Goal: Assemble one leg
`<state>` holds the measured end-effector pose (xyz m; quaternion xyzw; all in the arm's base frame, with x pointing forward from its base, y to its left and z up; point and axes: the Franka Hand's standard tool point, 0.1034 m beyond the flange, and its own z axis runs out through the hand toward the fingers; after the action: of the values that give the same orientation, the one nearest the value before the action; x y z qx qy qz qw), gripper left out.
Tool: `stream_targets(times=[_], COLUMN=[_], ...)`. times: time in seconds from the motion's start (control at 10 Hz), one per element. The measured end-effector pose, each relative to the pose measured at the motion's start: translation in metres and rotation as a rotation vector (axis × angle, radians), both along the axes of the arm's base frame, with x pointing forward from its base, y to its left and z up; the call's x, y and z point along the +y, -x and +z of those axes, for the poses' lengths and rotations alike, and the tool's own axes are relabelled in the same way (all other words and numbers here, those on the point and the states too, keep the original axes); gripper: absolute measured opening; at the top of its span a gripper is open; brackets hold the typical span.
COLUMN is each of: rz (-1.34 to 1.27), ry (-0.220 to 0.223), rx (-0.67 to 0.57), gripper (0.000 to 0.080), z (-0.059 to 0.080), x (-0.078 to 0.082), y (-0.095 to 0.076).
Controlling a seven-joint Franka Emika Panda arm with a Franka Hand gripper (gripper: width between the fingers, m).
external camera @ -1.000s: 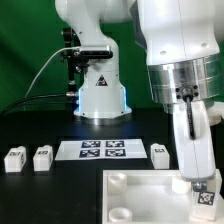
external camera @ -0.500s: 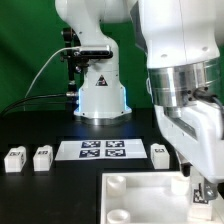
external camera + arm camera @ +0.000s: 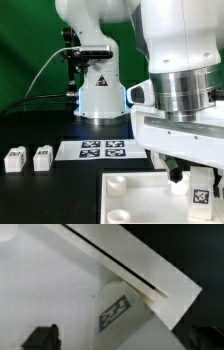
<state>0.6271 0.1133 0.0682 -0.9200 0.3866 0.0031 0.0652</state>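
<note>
The leg, a small white peg with a black-and-white tag, stands upright at the corner of the broad white slab on the exterior view's right. My gripper reaches down from above and is open at the leg. In the wrist view the leg's tag shows between my dark fingers, against the slab. Two more legs lie on the table at the exterior view's left.
The marker board lies flat behind the slab. The arm's base stands at the back. The slab has round sockets at its corners. My wide hand hides the table behind the slab on the exterior view's right.
My hand has turned about its vertical axis over the leg, so its broad side now faces the camera. The leg has stayed at the slab's corner. A third loose leg is now hidden behind my hand.
</note>
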Motion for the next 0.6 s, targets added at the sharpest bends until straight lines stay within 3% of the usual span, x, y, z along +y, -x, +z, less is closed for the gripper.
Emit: stream_targets(times=[0.2, 0.3, 0.4, 0.5, 0.6], rz=[0.381, 0.383, 0.363, 0.34, 0.335], ry=[0.065, 0.065, 0.064, 0.064, 0.063], rx=[-0.026, -0.026, -0.024, -0.021, -0.021], gripper=[0.0649, 0.0649, 0.0529, 0.0529, 0.0394], z=[0.0047, 0.0044, 0.0044, 0.0044, 0.0044], x=[0.0014, 0.0001, 0.0004, 0.0005, 0.0003], y=[-0.0031, -0.0031, -0.003, -0.003, -0.003])
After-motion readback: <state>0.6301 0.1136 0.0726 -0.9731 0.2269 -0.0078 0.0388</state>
